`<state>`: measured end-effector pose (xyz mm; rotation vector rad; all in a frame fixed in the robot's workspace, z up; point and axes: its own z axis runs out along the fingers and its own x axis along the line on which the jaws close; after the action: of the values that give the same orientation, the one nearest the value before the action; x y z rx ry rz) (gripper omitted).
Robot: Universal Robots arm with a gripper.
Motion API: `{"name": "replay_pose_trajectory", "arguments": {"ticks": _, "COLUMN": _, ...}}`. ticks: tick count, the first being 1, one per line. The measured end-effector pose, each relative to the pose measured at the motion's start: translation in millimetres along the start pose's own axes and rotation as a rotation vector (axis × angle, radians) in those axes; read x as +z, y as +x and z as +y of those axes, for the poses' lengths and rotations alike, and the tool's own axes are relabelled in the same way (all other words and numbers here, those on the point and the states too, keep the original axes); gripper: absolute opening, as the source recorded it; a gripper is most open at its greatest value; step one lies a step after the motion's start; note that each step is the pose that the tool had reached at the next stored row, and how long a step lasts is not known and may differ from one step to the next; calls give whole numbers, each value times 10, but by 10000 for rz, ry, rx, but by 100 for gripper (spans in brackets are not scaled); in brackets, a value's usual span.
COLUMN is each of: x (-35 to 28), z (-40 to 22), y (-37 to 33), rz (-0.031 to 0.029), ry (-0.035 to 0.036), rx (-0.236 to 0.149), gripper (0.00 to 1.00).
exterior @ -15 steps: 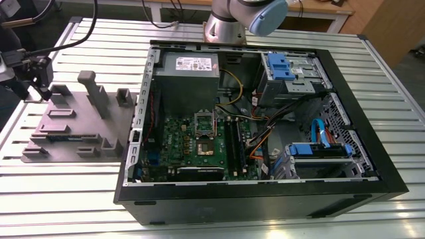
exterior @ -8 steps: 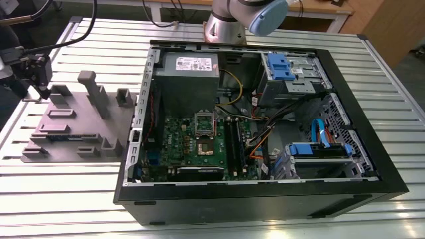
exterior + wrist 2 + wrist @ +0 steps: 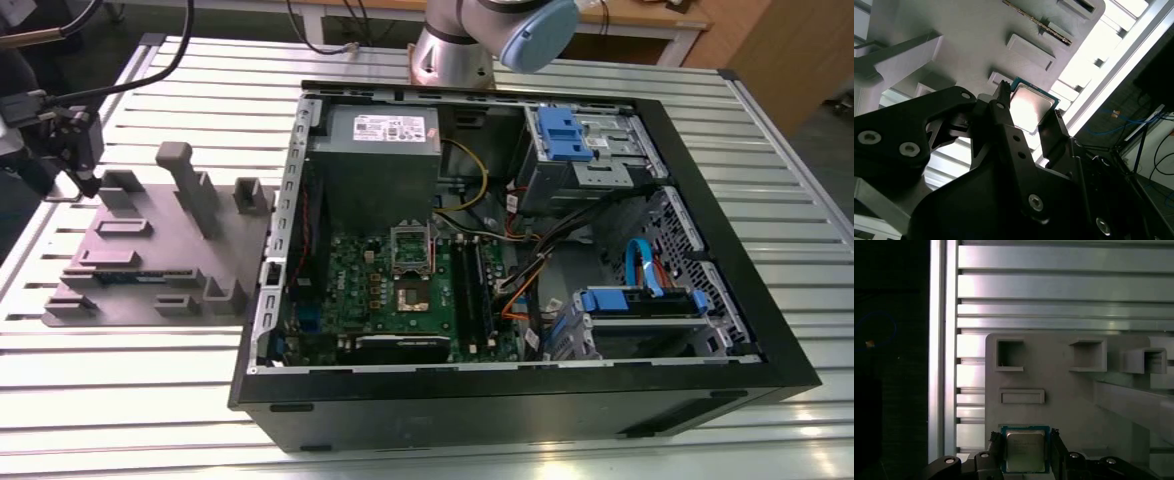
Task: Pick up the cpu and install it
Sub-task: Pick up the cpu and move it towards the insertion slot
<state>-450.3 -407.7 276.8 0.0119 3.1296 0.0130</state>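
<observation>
The cpu (image 3: pixel 1024 451) is a small square chip with a shiny silver top and a thin green rim. In both wrist views it sits between my black fingertips (image 3: pixel 995 441), which press against two opposite sides of it; the cpu (image 3: pixel 1032 107) is just over the grey holder plate (image 3: pixel 979 35). In the exterior view my gripper (image 3: pixel 83 185) hangs over the far-left corner of the grey holder plate (image 3: pixel 160 270), at the exterior view's left. The motherboard's socket (image 3: pixel 412 290) lies bare inside the open computer case (image 3: pixel 747 300), with its metal frame (image 3: pixel 411 243) swung up.
Grey posts and blocks (image 3: pixel 180 175) rise from the holder plate close to the gripper. The slatted metal table (image 3: pixel 120 400) carries both plate and case. Inside the case are a grey power supply (image 3: pixel 384 130), blue drive brackets (image 3: pixel 567 130) and loose cables (image 3: pixel 534 270). The arm's base (image 3: pixel 454 50) stands behind the case.
</observation>
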Motion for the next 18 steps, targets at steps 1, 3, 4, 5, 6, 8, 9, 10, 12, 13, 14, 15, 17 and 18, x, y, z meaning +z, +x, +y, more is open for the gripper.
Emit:
{"name": "replay_pose_trajectory", "arguments": {"ticks": 1, "x": -3, "z": 0, "y": 0, "rz": 1, "ry": 1, "rx": -1, "gripper": 47}}
{"name": "replay_pose_trajectory", "arguments": {"ticks": 3, "x": -8, "z": 0, "y": 0, "rz": 0, "ry": 0, "rx": 0, "gripper": 47}}
{"name": "replay_pose_trajectory", "arguments": {"ticks": 4, "x": -13, "z": 0, "y": 0, "rz": 1, "ry": 1, "rx": 0, "gripper": 47}}
{"name": "replay_pose_trajectory", "arguments": {"ticks": 5, "x": -18, "z": 0, "y": 0, "rz": 3, "ry": 2, "rx": 0, "gripper": 47}}
{"name": "replay_pose_trajectory", "arguments": {"ticks": 6, "x": -23, "z": 0, "y": 0, "rz": 1, "ry": 1, "rx": 0, "gripper": 47}}
{"name": "replay_pose_trajectory", "arguments": {"ticks": 8, "x": -33, "z": 0, "y": 0, "rz": -1, "ry": -1, "rx": 0, "gripper": 47}}
{"name": "replay_pose_trajectory", "arguments": {"ticks": 9, "x": -35, "z": 0, "y": -1, "rz": -3, "ry": -2, "rx": -1, "gripper": 47}}
{"name": "replay_pose_trajectory", "arguments": {"ticks": 10, "x": -37, "z": 0, "y": -1, "rz": -2, "ry": -2, "rx": 0, "gripper": 47}}
{"name": "replay_pose_trajectory", "arguments": {"ticks": 12, "x": -42, "z": 0, "y": 0, "rz": -1, "ry": -1, "rx": 0, "gripper": 47}}
{"name": "replay_pose_trajectory", "arguments": {"ticks": 13, "x": -42, "z": 0, "y": 0, "rz": -1, "ry": -1, "rx": 0, "gripper": 47}}
{"name": "replay_pose_trajectory", "arguments": {"ticks": 14, "x": -42, "z": 0, "y": 0, "rz": -1, "ry": -1, "rx": 0, "gripper": 47}}
{"name": "replay_pose_trajectory", "arguments": {"ticks": 15, "x": -43, "z": 0, "y": 0, "rz": -1, "ry": 0, "rx": 0, "gripper": 47}}
{"name": "replay_pose_trajectory", "arguments": {"ticks": 17, "x": -43, "z": 0, "y": -1, "rz": 0, "ry": 0, "rx": 0, "gripper": 47}}
{"name": "replay_pose_trajectory", "arguments": {"ticks": 18, "x": -43, "z": 0, "y": -1, "rz": 0, "ry": 0, "rx": 0, "gripper": 47}}
